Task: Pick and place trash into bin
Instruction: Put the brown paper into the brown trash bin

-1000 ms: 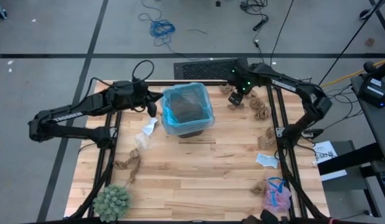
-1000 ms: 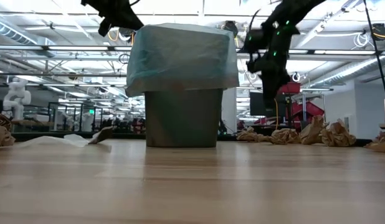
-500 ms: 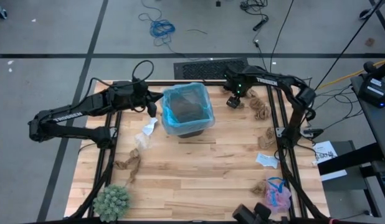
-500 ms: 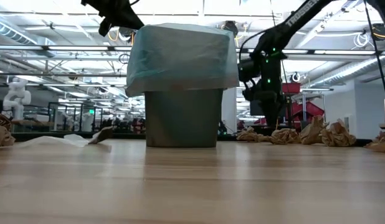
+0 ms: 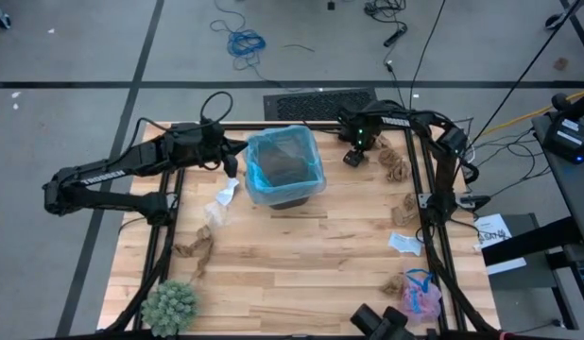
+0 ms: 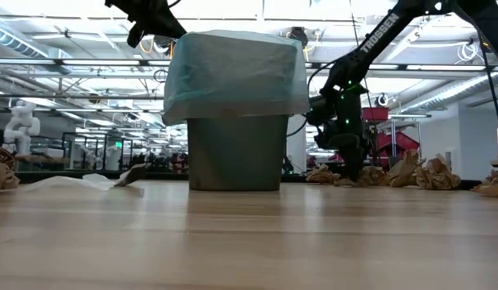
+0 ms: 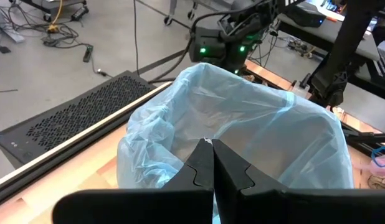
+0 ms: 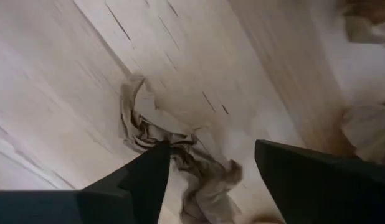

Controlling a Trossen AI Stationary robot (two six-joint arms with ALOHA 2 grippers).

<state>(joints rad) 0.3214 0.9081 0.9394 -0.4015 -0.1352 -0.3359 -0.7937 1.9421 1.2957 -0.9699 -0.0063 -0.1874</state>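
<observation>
The bin (image 5: 284, 168), dark with a light-blue bag, stands at the table's far middle (image 6: 235, 113). My right gripper (image 5: 353, 157) is down at the table just right of the bin. It is open, and its fingers straddle a crumpled brown paper wad (image 8: 180, 152) lying on the wood. My left gripper (image 5: 231, 166) hovers shut by the bin's left rim and holds nothing (image 7: 211, 163). More brown wads (image 5: 396, 168) lie along the right edge. White paper (image 5: 224, 194) lies left of the bin, and the pink mesh puff (image 5: 420, 297) sits near right. My right gripper comes at the brown wad from above, pointing down, with one finger (image 8: 152, 168) at the wad's edge (image 8: 174, 148) and the other standing apart. I cannot tell whether that finger touches the wad. The wad lies flat on the table.
A green spiky plant (image 5: 169, 307) sits at the near left corner. Another brown wad (image 5: 196, 250) lies on the left side, and a white scrap (image 5: 403, 244) lies at the right edge. Bare wood spreads across the table's near middle (image 5: 301, 255).
My right gripper has come down from about half the bin's height to the table top and shifted slightly toward the bin, onto the brown wad. The left arm has kept still.
</observation>
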